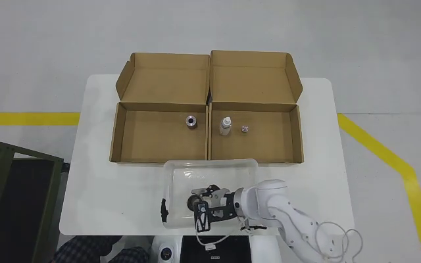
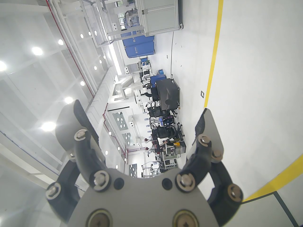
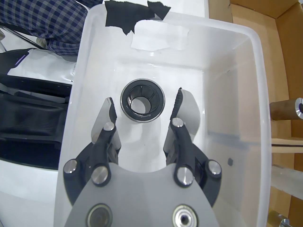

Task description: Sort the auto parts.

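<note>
Where you see your right gripper (image 3: 144, 106): inside the clear bin (image 3: 256, 48) at the desk's (image 1: 316, 184) near edge, jaws open
Black ring (image 3: 141, 118): on the bin floor between those jaws, touching neither
Your left gripper (image 2: 142, 114): jaws open, nothing in them, facing the room
Left box (image 1: 145, 138), far side: one silver cylinder (image 1: 189, 121)
Right box (image 1: 276, 135): a white part (image 1: 225, 125) near a small silver part (image 1: 245, 129), apart

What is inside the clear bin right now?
One black ring-shaped part sits on the bin floor, between the fingers of the open right hand. Its body covers the near end.
</note>
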{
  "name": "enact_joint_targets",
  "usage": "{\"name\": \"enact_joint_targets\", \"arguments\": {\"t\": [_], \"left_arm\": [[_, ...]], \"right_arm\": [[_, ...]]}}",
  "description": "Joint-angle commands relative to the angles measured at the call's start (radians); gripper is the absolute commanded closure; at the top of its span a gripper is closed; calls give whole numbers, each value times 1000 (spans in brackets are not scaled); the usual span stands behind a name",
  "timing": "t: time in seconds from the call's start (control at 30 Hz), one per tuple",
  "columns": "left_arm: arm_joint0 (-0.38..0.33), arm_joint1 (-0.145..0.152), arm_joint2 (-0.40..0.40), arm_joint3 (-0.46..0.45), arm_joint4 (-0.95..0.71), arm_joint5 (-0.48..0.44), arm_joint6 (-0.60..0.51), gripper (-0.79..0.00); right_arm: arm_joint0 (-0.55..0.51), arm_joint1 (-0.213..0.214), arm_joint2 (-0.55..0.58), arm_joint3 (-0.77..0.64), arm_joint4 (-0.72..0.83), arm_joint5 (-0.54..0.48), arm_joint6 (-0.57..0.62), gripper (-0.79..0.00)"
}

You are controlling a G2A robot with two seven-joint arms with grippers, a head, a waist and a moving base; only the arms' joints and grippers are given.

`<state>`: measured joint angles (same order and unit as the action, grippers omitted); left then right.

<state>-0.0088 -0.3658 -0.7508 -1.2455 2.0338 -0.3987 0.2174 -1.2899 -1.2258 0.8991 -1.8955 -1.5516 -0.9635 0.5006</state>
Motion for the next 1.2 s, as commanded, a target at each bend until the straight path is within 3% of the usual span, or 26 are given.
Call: {"name": "enact_joint_targets", "arguments": {"t": [0.0,0.13,0.53,0.83,1.0,1.17], "left_arm": [[0,0,0,0,0,0,0,-785],[0,0,0,0,0,0,0,-785],[0,0,0,0,0,0,0,-785],[0,0,0,0,0,0,0,-785],[0,0,0,0,0,0,0,-785],[0,0,0,0,0,0,0,-785]], "right_arm": [[7,-1,-8,14,1,6,-4,-471],[29,-4,-32,48,4,19,-15,-446],[80,-13,-82,120,24,51,-43,-511],[96,-11,-89,149,59,51,-64,-256],[102,-9,-89,156,59,64,-77,0],[106,-6,-81,148,73,68,-95,0]]}}
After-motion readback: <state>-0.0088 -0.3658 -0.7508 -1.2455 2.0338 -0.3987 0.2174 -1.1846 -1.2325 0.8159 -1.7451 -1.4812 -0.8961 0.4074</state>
